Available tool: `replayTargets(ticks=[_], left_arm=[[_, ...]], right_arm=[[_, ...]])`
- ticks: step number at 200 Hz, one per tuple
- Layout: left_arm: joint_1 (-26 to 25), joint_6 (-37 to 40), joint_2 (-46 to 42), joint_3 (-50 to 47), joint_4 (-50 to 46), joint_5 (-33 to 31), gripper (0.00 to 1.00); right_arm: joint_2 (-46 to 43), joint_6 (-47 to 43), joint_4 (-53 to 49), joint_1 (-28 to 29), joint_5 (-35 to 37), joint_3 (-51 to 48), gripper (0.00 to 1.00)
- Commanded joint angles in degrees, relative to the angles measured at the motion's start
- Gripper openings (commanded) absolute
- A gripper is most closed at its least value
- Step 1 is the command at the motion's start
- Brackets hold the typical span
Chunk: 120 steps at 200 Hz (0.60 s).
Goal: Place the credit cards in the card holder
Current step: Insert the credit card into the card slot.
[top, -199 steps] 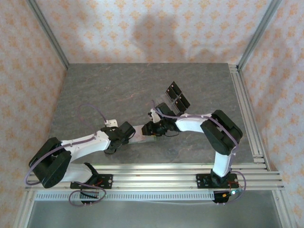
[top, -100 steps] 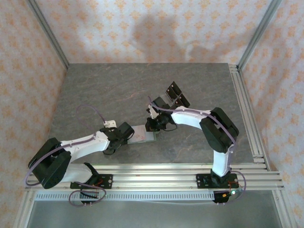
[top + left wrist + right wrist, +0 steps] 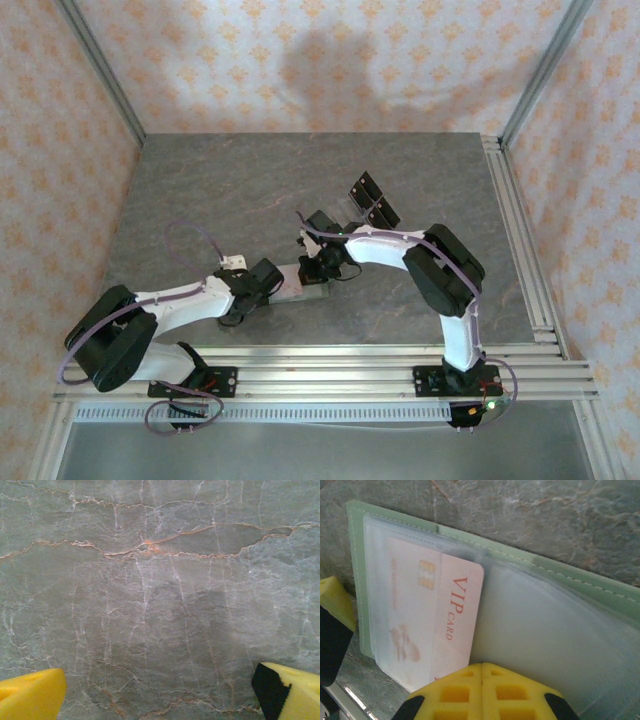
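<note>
The card holder [image 3: 560, 572] lies open on the table, sage green outside with pale clear pockets. A pale pink credit card [image 3: 455, 605] marked VIP CARD sits partly under the left pocket's clear sleeve. My right gripper [image 3: 481, 672] hovers over the middle of the holder, beside the card's corner, its yellow fingertips pressed together with nothing between them. From above, the holder [image 3: 296, 281] lies between my right gripper [image 3: 316, 262] and my left gripper [image 3: 266, 284]. In the left wrist view my left gripper [image 3: 160, 692] is open wide over bare table, its yellow fingers [image 3: 35, 690] far apart.
A clear stand with black panels [image 3: 372, 200] stands behind the right arm's wrist. A yellow and black fingertip [image 3: 332, 605] shows by the holder's left end. The grey marbled table [image 3: 220, 190] stretches back and left. Aluminium rails [image 3: 520, 230] line the right and near edges.
My right gripper has shut and turned a little over the holder, its arm folding in. The holder shows more from above. The left arm has barely moved.
</note>
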Motion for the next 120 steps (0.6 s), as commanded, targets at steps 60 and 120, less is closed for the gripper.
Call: replayTargets(ticks=[60,120], left_arm=[[0.6,1.0,2.2,-1.1,2.9,1.6,0.98],[0.6,1.1,2.4,-1.4,3.7,2.2,0.98]], right_arm=[[4.2,-1.0,-4.2,3.3,1.6,6.8,0.04],[6.1,-1.1,-5.0,3.5,-0.2,10.3,0.05]])
